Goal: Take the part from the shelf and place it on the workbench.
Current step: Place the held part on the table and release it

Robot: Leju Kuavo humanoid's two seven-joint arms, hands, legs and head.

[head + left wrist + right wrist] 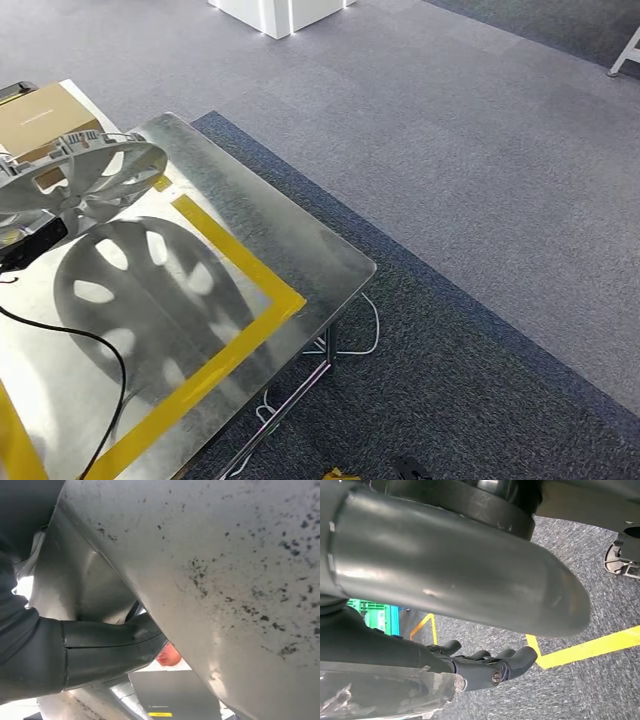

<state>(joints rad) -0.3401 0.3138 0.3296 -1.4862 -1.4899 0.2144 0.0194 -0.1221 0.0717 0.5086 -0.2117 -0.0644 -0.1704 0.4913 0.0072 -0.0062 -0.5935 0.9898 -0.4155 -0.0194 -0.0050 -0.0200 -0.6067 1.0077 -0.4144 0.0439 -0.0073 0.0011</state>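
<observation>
Wheel cover (72,175), gripped by the left hand (94,652) at its rim, hangs face-down just above the table (302,240), over the yellow-taped square (249,335); right hand (486,667) hangs by the floor, fingers loosely extended, holding nothing

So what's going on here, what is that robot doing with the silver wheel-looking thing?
The robot is carrying a silver wheel cover over a shiny metal workbench marked with yellow tape. The cover hangs above the surface, not yet set down; its shadow falls inside the taped area. The left wrist view shows the left hand gripping the cover from close up. The right hand hangs over the grey carpet, holding nothing, fingers loosely extended.
</observation>
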